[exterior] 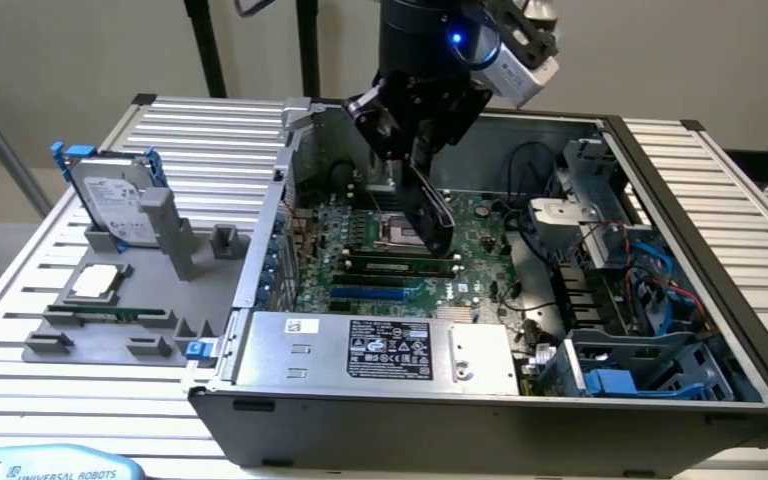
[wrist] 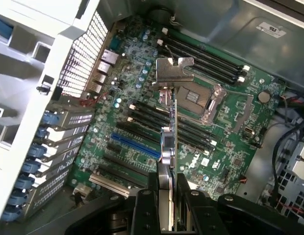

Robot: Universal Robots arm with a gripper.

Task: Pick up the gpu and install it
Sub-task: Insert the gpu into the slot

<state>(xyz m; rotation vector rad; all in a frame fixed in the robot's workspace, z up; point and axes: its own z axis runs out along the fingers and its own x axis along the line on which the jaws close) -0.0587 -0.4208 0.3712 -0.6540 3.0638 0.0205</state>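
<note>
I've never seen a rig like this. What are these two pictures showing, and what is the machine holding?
The dark column in the exterior view is a robot arm, and the tool at its end is a clamp. That picture comes from a camera off the arm; the other from a camera on the wrist, looking down along the held card. On the slatted table lies an open computer case with its green motherboard exposed. At the exterior view's left, a grey holder carries a hard drive. The tool is shut on the gpu, a thin card held edge-on above the motherboard.
</note>
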